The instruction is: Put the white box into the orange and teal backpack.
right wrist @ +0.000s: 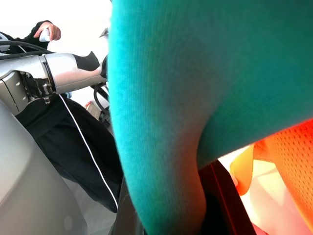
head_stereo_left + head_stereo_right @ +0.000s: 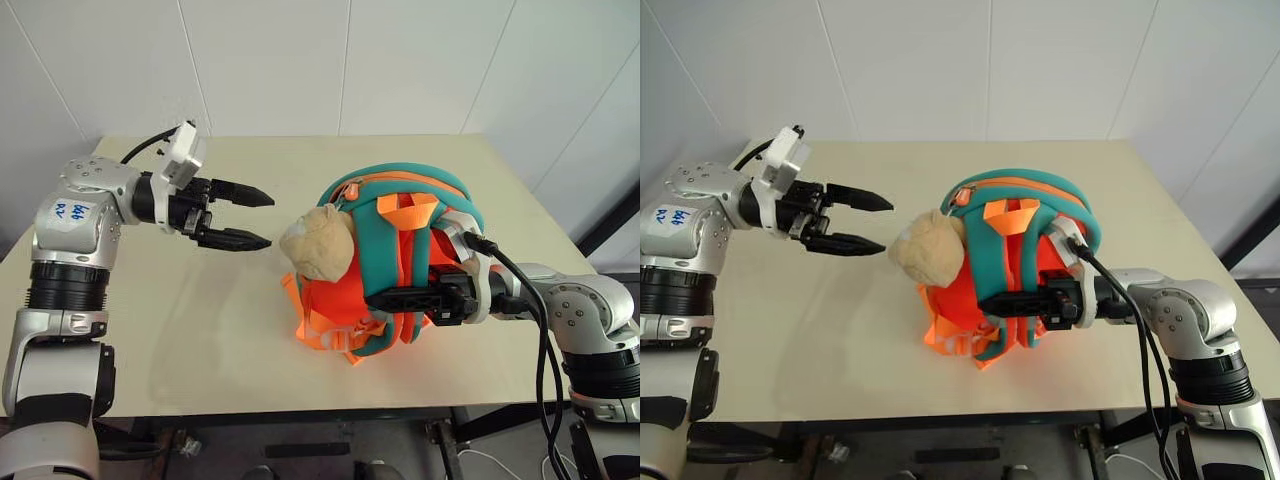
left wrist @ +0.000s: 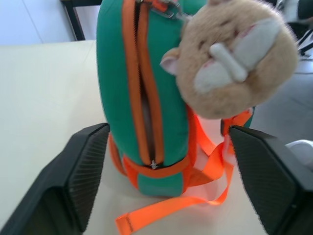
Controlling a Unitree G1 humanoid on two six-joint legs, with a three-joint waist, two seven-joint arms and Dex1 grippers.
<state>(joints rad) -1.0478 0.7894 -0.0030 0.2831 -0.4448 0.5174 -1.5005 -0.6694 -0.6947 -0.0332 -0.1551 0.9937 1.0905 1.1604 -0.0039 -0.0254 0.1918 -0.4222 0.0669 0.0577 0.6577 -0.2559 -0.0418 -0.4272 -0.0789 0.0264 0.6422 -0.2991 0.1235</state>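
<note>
A: How do the jaws of the left gripper point(image 2: 252, 220) stand?

B: Spread wide, with nothing between them. It hangs above the tabletop point(image 2: 200, 330), pointing across at the orange and teal backpack point(image 2: 385, 250) but apart from it. In the left wrist view the two black fingers point(image 3: 83, 171) frame the bag with clear gaps on both sides.

A: And the right gripper point(image 2: 405, 298)?

B: Its jaws are closed on a teal strap point(image 1: 161, 122) of the backpack, low on the side facing the robot. The right wrist view looks straight onto that strap, with orange mesh point(image 1: 288, 161) beside it.

A: Where does the backpack sit?

B: Upright on the tabletop, right of centre, its straps towards the robot. A beige plush toy point(image 2: 317, 243) dangles off the side nearest the left gripper. Loose orange webbing point(image 2: 320, 335) lies on the tabletop at its base.

A: Is the zip open?

B: The left wrist view shows the orange-edged zip line point(image 3: 144, 98) running down the teal side, slightly parted, something pale just inside; I cannot tell what it is.

A: Anything else?

B: A person's hand point(image 1: 47, 32), dark-sleeved, shows beyond the arm in the right wrist view.
</note>
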